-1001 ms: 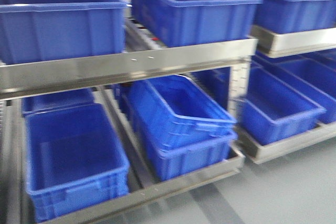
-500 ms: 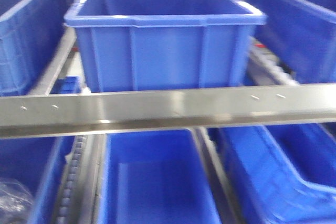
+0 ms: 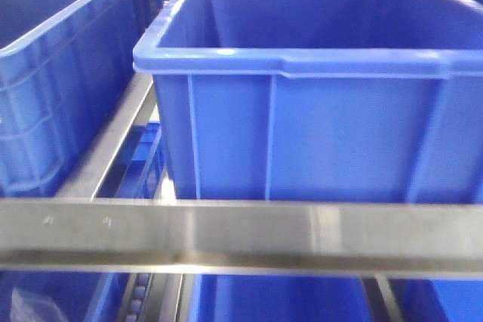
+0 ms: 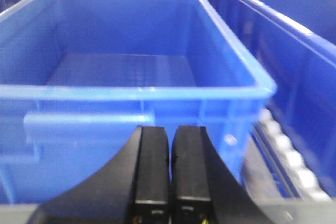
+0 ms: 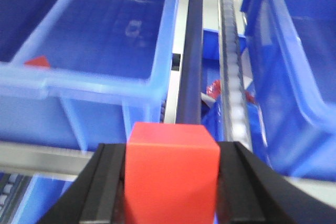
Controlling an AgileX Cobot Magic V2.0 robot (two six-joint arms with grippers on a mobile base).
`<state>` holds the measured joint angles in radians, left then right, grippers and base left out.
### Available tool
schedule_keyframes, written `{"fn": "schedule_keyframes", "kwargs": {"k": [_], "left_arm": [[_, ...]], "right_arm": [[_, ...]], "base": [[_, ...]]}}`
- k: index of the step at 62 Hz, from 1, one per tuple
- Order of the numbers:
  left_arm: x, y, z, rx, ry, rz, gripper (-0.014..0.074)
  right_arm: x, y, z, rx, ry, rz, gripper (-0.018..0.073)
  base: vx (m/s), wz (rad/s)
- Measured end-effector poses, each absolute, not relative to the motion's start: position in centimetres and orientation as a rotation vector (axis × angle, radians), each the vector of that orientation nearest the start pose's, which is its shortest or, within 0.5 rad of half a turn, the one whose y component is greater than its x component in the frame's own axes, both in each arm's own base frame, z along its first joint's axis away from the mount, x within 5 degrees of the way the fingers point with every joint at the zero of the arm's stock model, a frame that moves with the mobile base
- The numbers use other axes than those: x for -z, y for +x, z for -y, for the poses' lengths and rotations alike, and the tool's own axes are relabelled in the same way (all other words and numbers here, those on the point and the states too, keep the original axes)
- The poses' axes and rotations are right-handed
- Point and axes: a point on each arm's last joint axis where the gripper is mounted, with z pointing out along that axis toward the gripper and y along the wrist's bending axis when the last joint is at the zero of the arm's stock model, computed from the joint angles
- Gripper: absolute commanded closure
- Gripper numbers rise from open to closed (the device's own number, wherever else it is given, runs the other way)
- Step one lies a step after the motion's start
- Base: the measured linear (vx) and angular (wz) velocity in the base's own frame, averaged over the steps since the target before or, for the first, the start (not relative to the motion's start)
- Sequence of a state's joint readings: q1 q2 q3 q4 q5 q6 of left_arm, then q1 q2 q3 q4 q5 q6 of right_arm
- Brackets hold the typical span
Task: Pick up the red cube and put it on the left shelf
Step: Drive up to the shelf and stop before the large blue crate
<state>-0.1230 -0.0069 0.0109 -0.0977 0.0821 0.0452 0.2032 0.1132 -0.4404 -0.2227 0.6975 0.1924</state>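
Observation:
The red cube point(image 5: 172, 177) fills the bottom middle of the right wrist view, clamped between the two black fingers of my right gripper point(image 5: 172, 148), which is shut on it. The cube hangs in front of the left shelf's grey steel front rail point(image 5: 42, 158), below a blue crate point(image 5: 105, 40). In the front view that shelf rail point(image 3: 241, 235) runs across the bottom, with a large blue crate point(image 3: 324, 141) standing just behind it. My left gripper point(image 4: 170, 135) is shut, pads pressed together with nothing between them, facing an empty blue crate point(image 4: 131, 66). No gripper shows in the front view.
Another blue crate point(image 3: 53, 96) stands at the left, and one point(image 5: 283, 77) at the right of the right wrist view. A white roller track point(image 5: 231, 66) and a dark rail point(image 5: 191, 61) run between crates. A small red piece point(image 5: 37, 61) lies in a crate corner.
The front view has closed in on the rack. The upper crate now fills the frame and the steel rail sits lower in the picture.

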Motion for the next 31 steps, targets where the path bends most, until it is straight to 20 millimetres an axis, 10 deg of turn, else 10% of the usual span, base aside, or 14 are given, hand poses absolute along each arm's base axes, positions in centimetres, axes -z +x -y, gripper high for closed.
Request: {"fn": "schedule_keyframes", "kwargs": {"k": [31], "left_arm": [[-20.25, 5.59, 0.77, 0.144, 0.062, -1.57, 0.0496]], "right_arm": [[-29.02, 3.32, 0.64, -0.026, -0.068, -1.838, 0.038]], "base": [[0.18, -0.01]]}}
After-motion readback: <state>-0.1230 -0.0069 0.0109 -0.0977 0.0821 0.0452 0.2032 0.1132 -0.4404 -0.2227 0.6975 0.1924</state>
